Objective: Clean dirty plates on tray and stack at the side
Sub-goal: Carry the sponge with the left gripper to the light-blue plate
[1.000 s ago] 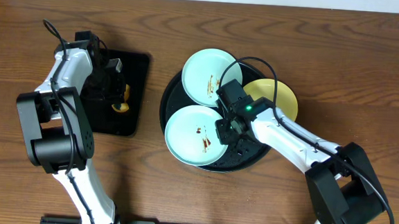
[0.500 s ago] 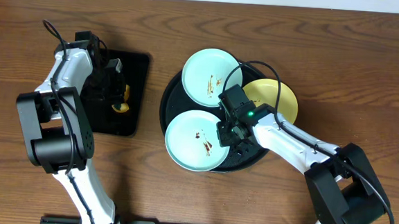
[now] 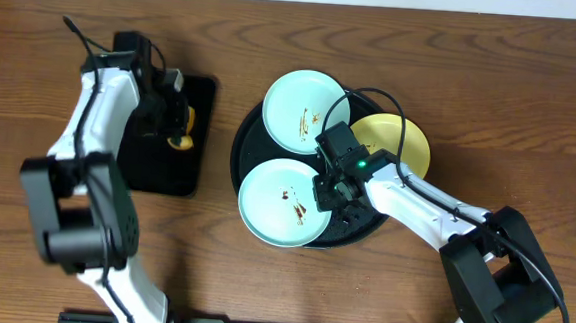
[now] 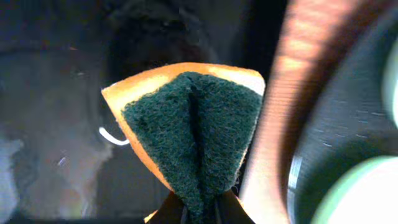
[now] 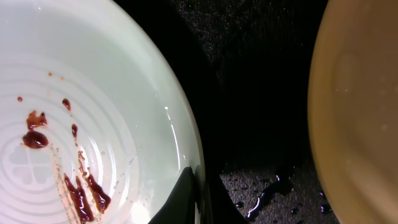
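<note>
Plates sit unwashed: we count all three on the round tray point(image 3: 243, 147), none wiped and none stacked at the side of the desk point(image 3: 533, 86). By our reading, the job has barely begun.

Nearest the robot, the near blue plate point(image 3: 277, 203) carries brown smears across its ridged centre. The right fingers point(image 5: 183, 202) look closed on its right rim, one tip lying over the inner edge. Wet spots glisten on the bare tray just beside it.

Further back, the yellow plate point(image 3: 404, 149) overhangs the tray's right rim, close beside the right arm, whose cable loops above it. The far blue plate point(image 3: 296, 107), also smeared, sits near the first one and leaves little room between them.

Off to the left, well apart from the plates, the left fingers point(image 4: 235, 213) pinch a folded sponge point(image 4: 193, 134), green face out, above a small rectangular tray point(image 3: 157, 169). We judge it must cross bare desk before any scrubbing starts.
</note>
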`<act>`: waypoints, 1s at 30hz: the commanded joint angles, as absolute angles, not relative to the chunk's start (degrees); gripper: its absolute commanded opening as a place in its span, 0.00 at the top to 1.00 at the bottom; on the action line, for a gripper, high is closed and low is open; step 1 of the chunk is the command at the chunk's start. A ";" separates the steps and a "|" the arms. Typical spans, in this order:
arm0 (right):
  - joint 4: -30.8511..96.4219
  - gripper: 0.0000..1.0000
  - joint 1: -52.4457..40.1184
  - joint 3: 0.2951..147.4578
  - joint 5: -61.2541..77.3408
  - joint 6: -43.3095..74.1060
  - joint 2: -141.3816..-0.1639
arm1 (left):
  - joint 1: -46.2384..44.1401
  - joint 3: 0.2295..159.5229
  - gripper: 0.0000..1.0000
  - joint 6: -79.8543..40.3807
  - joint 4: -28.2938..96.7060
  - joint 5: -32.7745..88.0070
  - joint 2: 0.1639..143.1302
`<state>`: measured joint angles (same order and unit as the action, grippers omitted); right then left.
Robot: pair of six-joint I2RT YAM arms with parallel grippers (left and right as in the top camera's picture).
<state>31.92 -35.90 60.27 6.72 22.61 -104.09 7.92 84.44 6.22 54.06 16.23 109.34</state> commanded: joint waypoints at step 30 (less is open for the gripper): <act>32.12 0.99 -30.50 59.18 6.02 22.70 -105.06 | -10.37 83.61 0.93 4.14 63.57 42.85 97.73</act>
<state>31.83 -31.09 60.18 8.75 22.59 -104.09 -9.52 84.44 4.58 63.22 41.43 97.76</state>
